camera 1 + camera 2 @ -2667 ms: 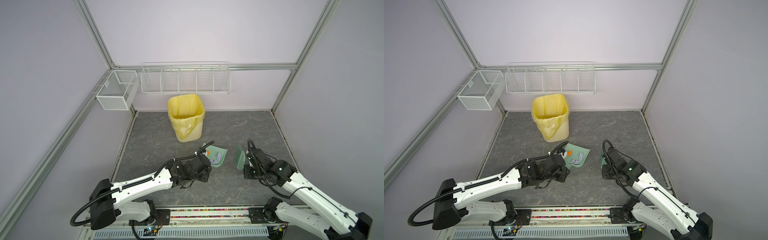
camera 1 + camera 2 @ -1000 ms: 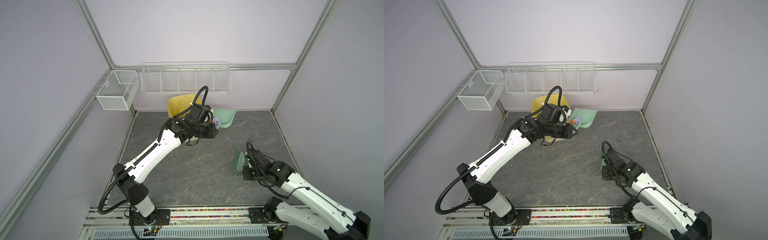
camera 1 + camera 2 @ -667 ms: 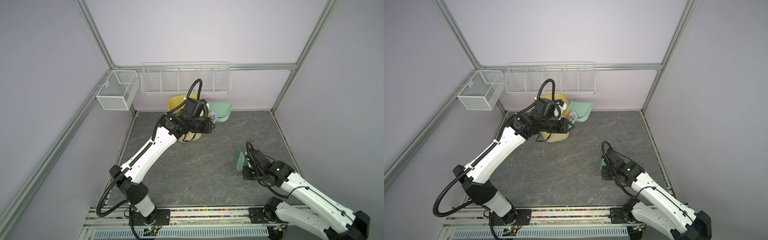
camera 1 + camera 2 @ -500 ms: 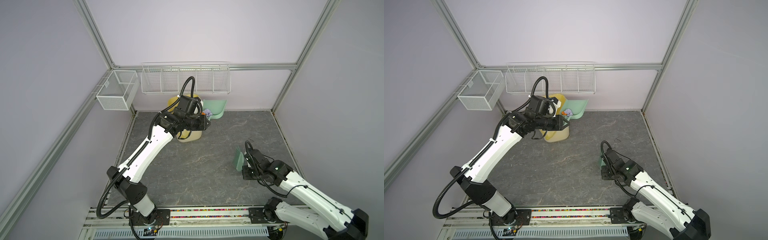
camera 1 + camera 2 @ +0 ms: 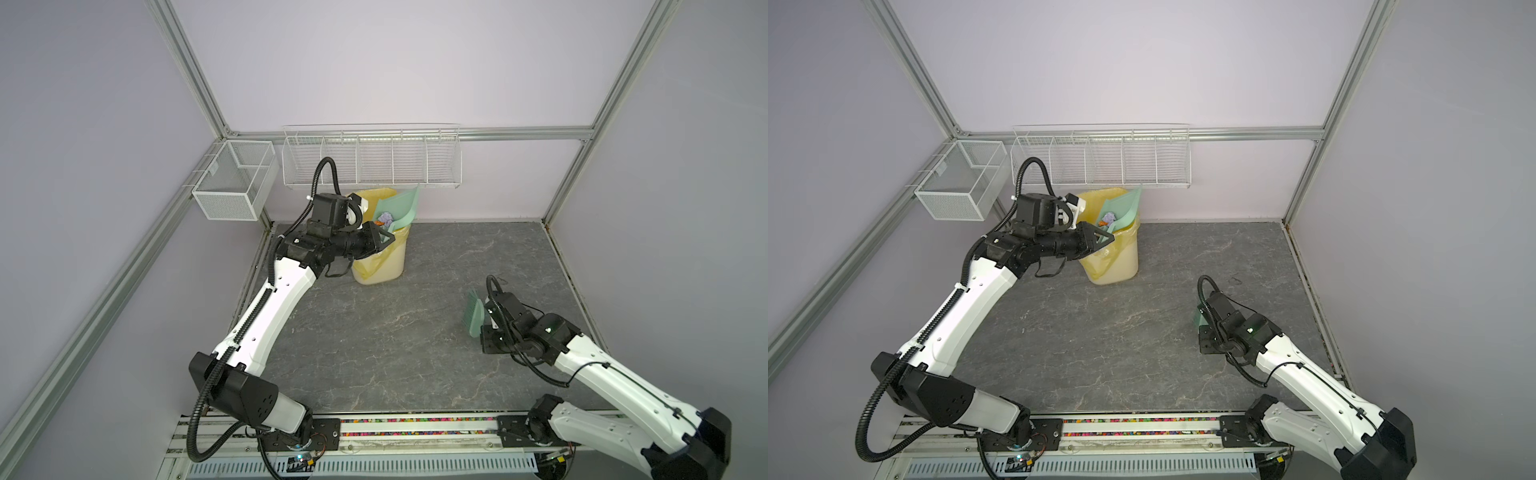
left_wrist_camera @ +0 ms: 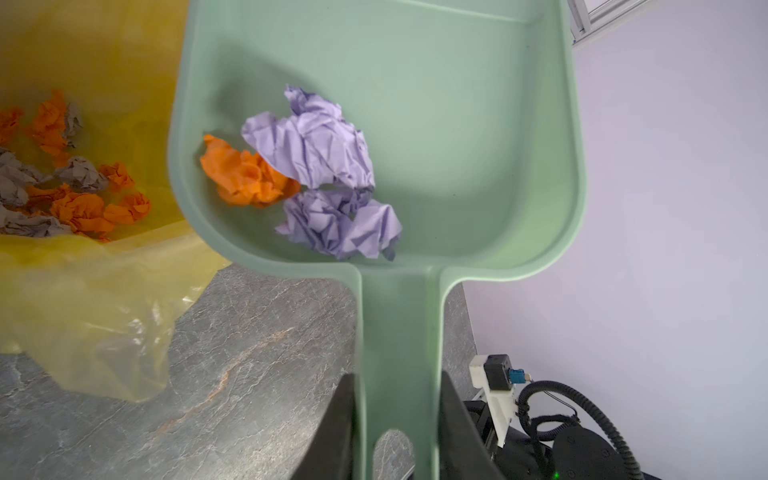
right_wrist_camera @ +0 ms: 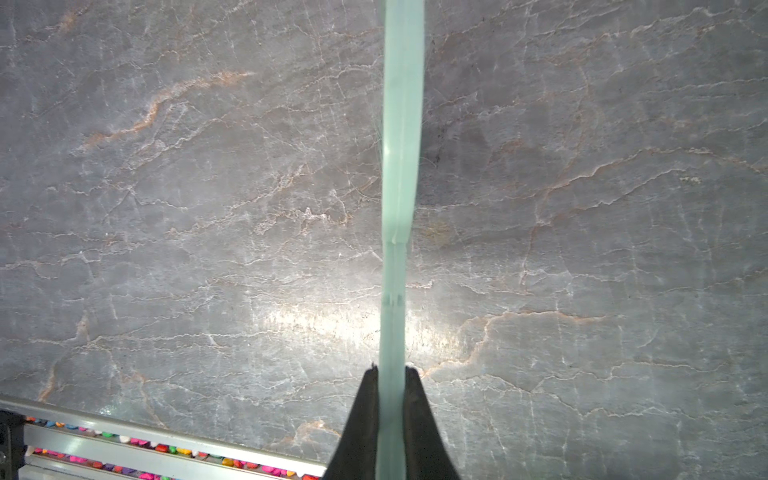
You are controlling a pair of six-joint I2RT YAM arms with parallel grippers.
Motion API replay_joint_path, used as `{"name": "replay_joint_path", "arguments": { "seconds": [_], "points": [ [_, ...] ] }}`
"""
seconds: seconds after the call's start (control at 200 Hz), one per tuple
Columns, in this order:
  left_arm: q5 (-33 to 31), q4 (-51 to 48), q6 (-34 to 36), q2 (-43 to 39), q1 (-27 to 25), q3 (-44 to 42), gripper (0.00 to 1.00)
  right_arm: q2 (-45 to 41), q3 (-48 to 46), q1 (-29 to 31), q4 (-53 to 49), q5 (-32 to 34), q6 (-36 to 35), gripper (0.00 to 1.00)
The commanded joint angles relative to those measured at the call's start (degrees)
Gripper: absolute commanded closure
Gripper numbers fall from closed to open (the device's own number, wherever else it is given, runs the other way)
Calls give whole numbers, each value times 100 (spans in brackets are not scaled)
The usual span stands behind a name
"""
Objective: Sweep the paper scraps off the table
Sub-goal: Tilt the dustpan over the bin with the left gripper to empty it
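Clenched left gripper (image 6: 397,399) grasping the handle of a mint-green dustpan (image 6: 457,124), pan held over the yellow-lined bin (image 5: 380,266) at the back of the table (image 5: 395,332), just left of centre; three paper scraps (image 6: 316,153) in the pan, more inside the bin; right gripper (image 7: 392,386) clamped on the brush (image 5: 473,313), near right

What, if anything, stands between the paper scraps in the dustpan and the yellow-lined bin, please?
Only the raised wall of the dustpan itself: the three paper scraps lie against it at the handle end. The bin below has an open mouth, with no lid visible.
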Motion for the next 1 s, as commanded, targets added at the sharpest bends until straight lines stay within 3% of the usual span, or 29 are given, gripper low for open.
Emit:
{"name": "replay_joint_path", "arguments": {
  "seconds": [0.0,0.26,0.52,0.74,0.995],
  "points": [
    [534,647,-330,-206,172,-246,100,21,153,-26,-15,10,-53,93],
    [1363,1742,-1148,-377,611,-957,100,150,161,-16,124,-130,-51,93],
    [1765,2309,-1562,-487,965,-1374,100,345,388,-2,213,-212,-72,93],
    [2286,3589,-2484,-463,1199,-1849,100,355,396,59,170,-180,-41,93],
    [2674,6180,-4578,-315,1280,-2659,100,280,352,95,169,-157,18,93]
  ]
}}
